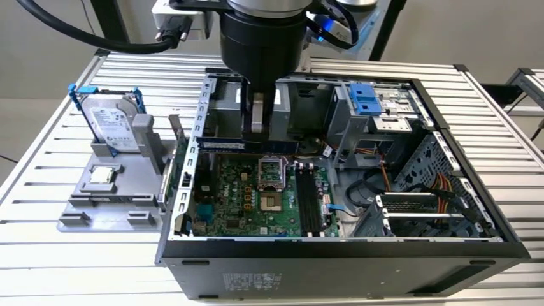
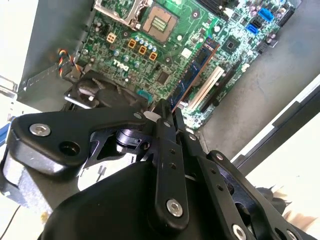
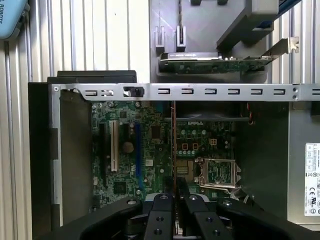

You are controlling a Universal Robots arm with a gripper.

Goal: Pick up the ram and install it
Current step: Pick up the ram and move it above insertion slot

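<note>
**Ram in the hand, above the board**

The hand (image 1: pixel 259 131) is pinching the ram (image 1: pixel 223 144) on its two flat faces, near the middle of its length. In the exterior view the ram hangs in the upper centre of the frame, over the far edge of the board (image 1: pixel 238 204), inside the open case (image 1: pixel 340 255) that stands on the tabletop (image 1: pixel 51 191). It touches nothing except the fingers. In the first wrist view it shows as a thin line up the centre of the frame, edge-on to the camera.

The black slots (image 1: pixel 310 204) are in the lower centre of the exterior view, just beside the socket (image 1: pixel 269 204). The ram lies left to right in that frame and the slots run up and down, so I judge that the two are not yet in line.

To do this step well, I think the ram must be turned until its long edge is parallel with one slot, and its lower edge must be level. The notch should match the key of the slot; I cannot see either one here. The descent should be slow and straight, because a tilted ram can jam at one end. The grip is narrow, so a sideways push could twist the ram between the fingers.
</note>
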